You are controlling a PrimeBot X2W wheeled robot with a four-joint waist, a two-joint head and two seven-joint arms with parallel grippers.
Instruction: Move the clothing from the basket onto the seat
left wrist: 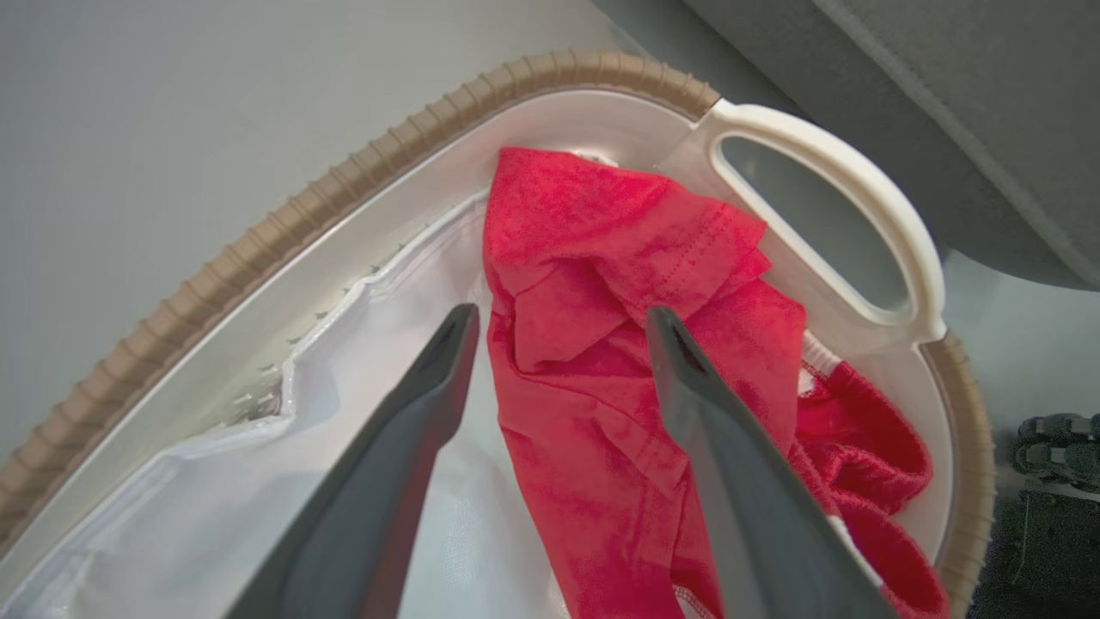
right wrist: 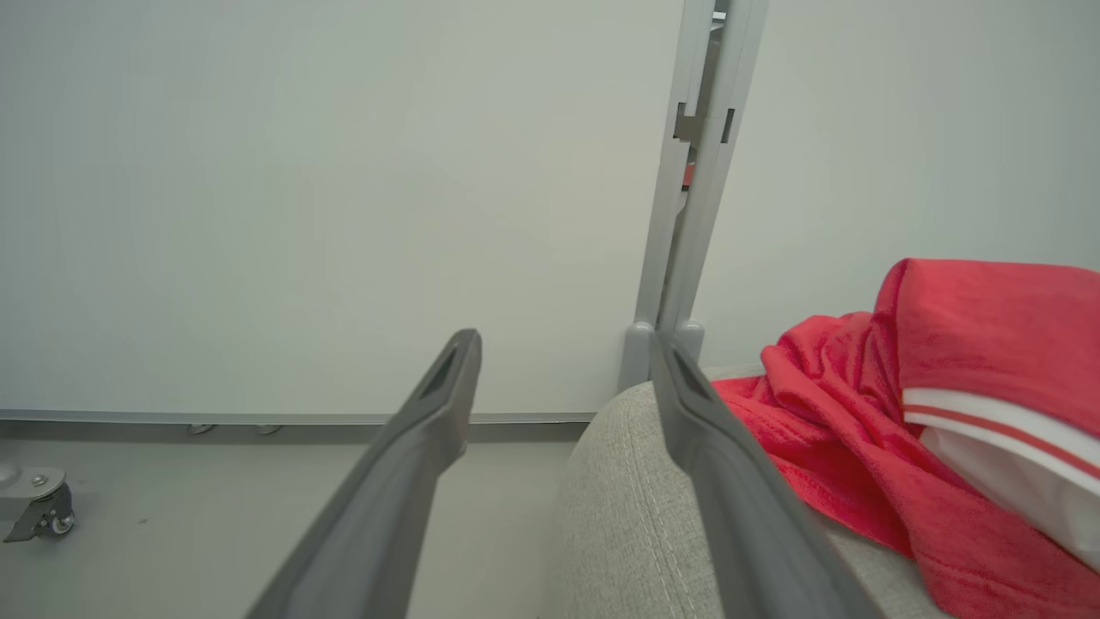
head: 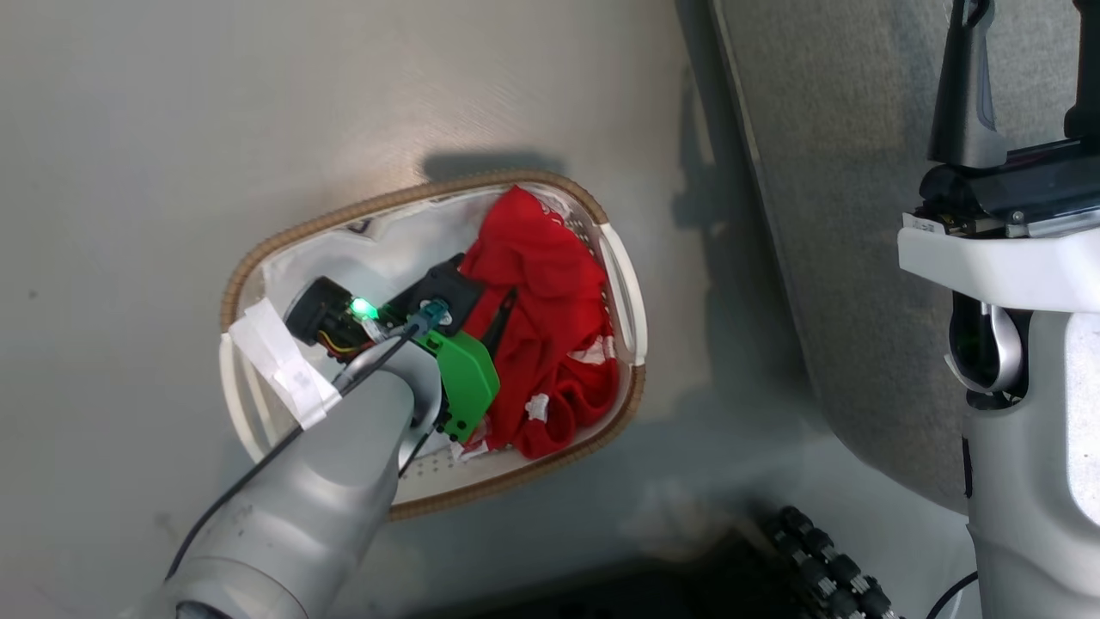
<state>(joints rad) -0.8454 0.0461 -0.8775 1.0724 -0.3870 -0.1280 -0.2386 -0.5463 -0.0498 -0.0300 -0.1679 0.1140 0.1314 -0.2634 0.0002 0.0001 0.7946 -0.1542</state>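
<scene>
The basket (head: 361, 209) stands on the pale floor with red clothing (head: 541, 292) crumpled in its right half. My left arm reaches down into it. In the left wrist view my left gripper (left wrist: 560, 318) is open, its two dark fingers straddling a raised fold of the red clothing (left wrist: 601, 249) just above the white liner (left wrist: 369, 447). My right gripper (head: 1027, 52) hangs open over the grey seat (head: 842, 215). The right wrist view has my right gripper (right wrist: 565, 344) empty, and a second red garment (right wrist: 859, 413) with white stripes lying on the seat (right wrist: 619, 516).
The basket's white handle (left wrist: 894, 223) lies close to the seat's edge. A black ribbed part of my base (head: 825, 559) sits at the bottom right. A grey upright post (right wrist: 696, 172) and a white wall stand behind the seat, and a castor (right wrist: 39, 511) rests on the floor.
</scene>
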